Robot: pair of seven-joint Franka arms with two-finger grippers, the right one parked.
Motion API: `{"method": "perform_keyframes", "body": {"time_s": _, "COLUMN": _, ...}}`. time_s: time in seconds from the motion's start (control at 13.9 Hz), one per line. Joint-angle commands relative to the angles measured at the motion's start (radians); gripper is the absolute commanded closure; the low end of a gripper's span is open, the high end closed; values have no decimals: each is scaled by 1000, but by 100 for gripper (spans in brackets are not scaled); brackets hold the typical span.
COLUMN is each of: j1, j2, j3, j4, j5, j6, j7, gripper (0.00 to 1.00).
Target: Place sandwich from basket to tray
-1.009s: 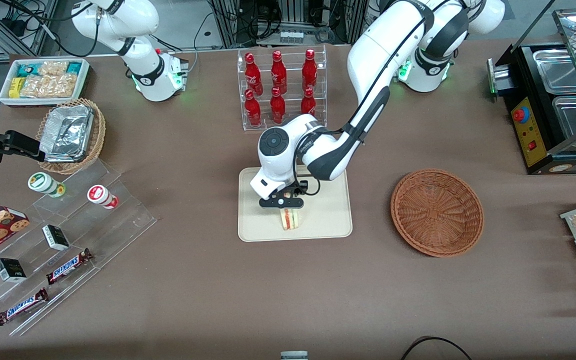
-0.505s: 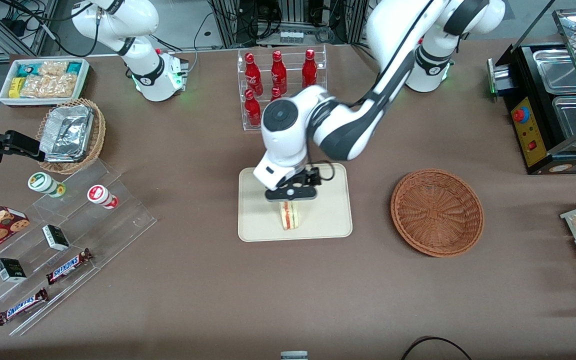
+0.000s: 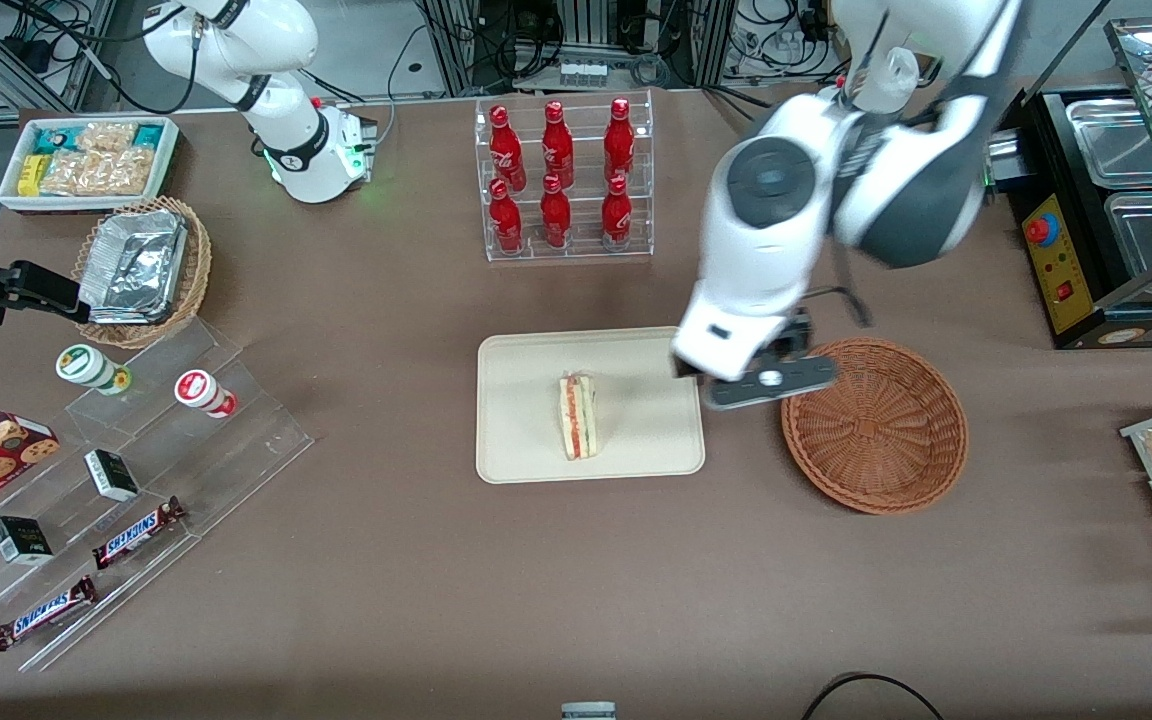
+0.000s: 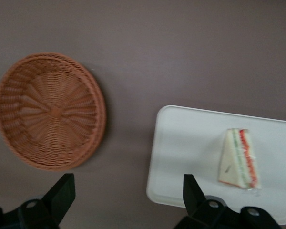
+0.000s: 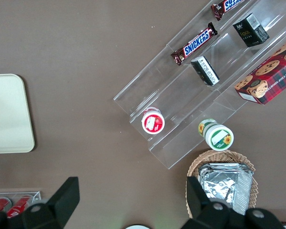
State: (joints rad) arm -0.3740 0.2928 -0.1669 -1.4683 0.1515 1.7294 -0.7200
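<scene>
The sandwich (image 3: 577, 416) stands on its edge in the tray (image 3: 526, 440); the basket (image 3: 874, 425) beside it holds nothing. The gripper (image 3: 771, 383) hovers above the table (image 3: 386, 560) between tray and basket, fingers (image 4: 61, 193) spread wide and empty.

Sandwich (image 3: 577, 416) on tray (image 3: 526, 440); pincer (image 3: 772, 383) (open) above gap beside basket (image 3: 876, 425).

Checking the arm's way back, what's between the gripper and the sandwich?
Only bare tray: the open gripper hangs by the basket; sandwich, front view.
</scene>
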Motion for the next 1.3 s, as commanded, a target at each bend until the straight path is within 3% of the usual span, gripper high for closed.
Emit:
{"method": "perform_keyframes", "body": {"time_s": 0.0, "j1": 122, "j2": -226, "j3": -8, "j4": -228, "j5": -55, "j6": 10, "j7": 169, "gripper": 0}}
{"method": "perform_keyframes", "body": {"time_s": 0.36, "j1": 328, "j2": -385, "j3": -5, "j4": -328, "j5": -176, "j6": -52, "j7": 492, "gripper": 0}}
{"method": "perform_keyframes", "body": {"time_s": 0.58, "j1": 388, "j2": -415, "j3": -3, "j4": -320, "j5": -181, "j6": -80, "j7": 530, "gripper": 0}}
{"method": "perform_keyframes", "body": {"time_s": 0.86, "j1": 405, "j2": -327, "j3": 10, "j4": -155, "j5": -175, "j6": -158, "j7": 586, "gripper": 0}}
{"method": "perform_keyframes", "body": {"time_s": 1.08, "j1": 299, "j2": -256, "j3": 127, "j4": -48, "j5": -179, "j6": -169, "j7": 599, "gripper": 0}}
{"method": "perform_keyframes", "body": {"time_s": 1.23, "j1": 285, "j2": -222, "j3": 138, "j4": -3, "j5": -170, "j6": -172, "j7": 587, "gripper": 0}}
